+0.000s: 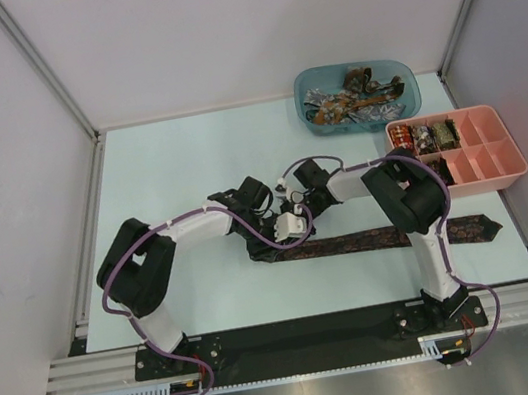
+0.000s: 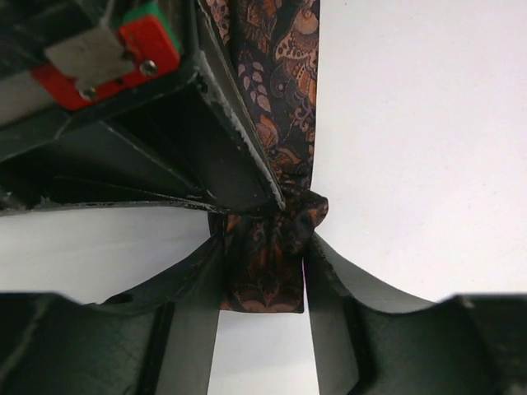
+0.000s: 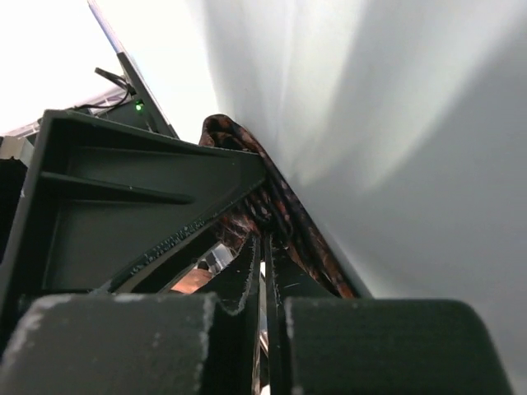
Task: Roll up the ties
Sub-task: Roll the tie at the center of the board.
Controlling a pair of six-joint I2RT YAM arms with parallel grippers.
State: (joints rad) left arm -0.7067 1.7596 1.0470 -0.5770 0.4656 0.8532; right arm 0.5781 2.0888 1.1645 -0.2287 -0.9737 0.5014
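Risk of dragging the cloth along instead of winding it, with nothing on the pale tabletop [image 1: 167,163] to brace against. Risk too of clipping the pink tray [image 1: 501,158], or the blue tub [image 1: 403,68] behind it, with the right elbow, hanging near both. Stretched flat along the near side: the patterned tie [image 1: 392,236], pointed wide end to the right, narrow end to the left, caught between the two sets of fingers. Left fingers [image 1: 288,234] part-open and opening, astride the folded-over narrow end, cloth filling the gap. Right fingers [image 1: 298,204] pressed almost together at the bunched cloth just beside; hold on it impossible to tell. Crowded tip to tip like this, apt to knock together, or to let the first fold spring open on an early release; likely to cone the roll from a skewed start.

Open room wide to the left and toward the far wall. Tight on the right by the tray. Little margin between tie and near edge, so best to wind away from it
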